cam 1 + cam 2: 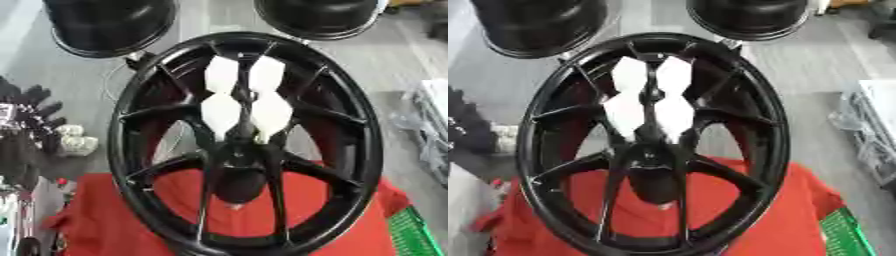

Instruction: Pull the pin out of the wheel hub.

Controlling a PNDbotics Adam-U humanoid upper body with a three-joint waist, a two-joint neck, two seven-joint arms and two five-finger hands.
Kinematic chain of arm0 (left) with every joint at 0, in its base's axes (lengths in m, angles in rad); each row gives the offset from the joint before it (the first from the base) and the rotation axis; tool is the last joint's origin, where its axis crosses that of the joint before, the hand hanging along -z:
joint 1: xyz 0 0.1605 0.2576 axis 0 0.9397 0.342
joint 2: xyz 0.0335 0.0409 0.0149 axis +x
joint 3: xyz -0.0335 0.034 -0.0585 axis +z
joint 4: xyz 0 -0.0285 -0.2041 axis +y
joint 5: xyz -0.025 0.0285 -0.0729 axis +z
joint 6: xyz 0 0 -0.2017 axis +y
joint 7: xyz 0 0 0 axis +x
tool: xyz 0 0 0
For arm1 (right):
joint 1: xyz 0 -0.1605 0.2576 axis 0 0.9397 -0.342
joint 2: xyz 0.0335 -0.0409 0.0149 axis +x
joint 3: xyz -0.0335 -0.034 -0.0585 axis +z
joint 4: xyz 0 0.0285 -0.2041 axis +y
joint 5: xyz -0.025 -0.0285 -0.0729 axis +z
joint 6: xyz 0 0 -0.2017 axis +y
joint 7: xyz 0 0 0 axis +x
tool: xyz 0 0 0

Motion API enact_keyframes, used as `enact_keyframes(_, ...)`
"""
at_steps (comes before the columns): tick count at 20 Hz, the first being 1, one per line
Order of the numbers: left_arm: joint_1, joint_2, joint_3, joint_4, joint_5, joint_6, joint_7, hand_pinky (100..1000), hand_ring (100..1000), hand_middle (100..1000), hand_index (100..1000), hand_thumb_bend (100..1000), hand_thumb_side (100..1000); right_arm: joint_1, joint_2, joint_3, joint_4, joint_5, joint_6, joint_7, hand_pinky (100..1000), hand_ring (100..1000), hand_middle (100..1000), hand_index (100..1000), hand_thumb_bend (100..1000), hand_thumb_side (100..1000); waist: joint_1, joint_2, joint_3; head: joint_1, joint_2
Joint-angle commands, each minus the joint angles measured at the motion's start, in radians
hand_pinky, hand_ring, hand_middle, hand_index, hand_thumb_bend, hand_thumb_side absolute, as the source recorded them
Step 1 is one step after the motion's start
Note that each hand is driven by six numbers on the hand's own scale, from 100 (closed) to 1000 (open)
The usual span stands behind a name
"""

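A black spoked wheel (245, 145) stands on edge on a red cloth (105, 220), facing me. Its dark hub (241, 155) sits at the centre where the spokes meet. Four white angular patches (221, 75) show between the spokes just above the hub. A small pale spot (234, 205) shows at the hub's lower end; I cannot make out a pin for certain. My left hand (31, 115) is a dark shape at the left edge, fingers level and spread, well apart from the wheel and holding nothing. My right hand does not show.
Two more round black wheels (109, 25) (319, 17) lie on the grey floor behind. Small white objects (74, 140) sit beside my left hand. A green crate (411, 235) is at the lower right, and clear plastic clutter (429, 125) lies along the right edge.
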Motion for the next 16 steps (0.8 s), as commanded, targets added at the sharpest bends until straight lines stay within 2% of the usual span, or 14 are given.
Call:
enact_keyframes(1, -0.002, 0.026, -0.006, -0.017, 0.001, -0.004, -0.008, 850, 882, 916, 957, 332, 969, -0.034, -0.145, -0.019, -0.024, -0.015, -0.022, -0.003, 633, 742, 654, 813, 100, 342, -0.004, -0.013, 0.004, -0.001, -0.009)
enact_keyframes(7, 0.001, 0.028, -0.013, -0.017, 0.005, -0.007, -0.018, 848, 879, 916, 956, 332, 964, -0.135, -0.300, 0.021, -0.024, -0.066, -0.063, 0.065, 640, 740, 671, 823, 100, 291, -0.004, -0.015, 0.009, -0.008, -0.013)
enact_keyframes(16, 0.004, 0.032, -0.021, -0.016, 0.015, -0.010, -0.029, 847, 877, 916, 957, 331, 960, -0.271, -0.378, 0.097, -0.024, -0.130, -0.061, 0.184, 645, 740, 691, 839, 100, 244, -0.005, -0.020, 0.021, -0.020, -0.017)
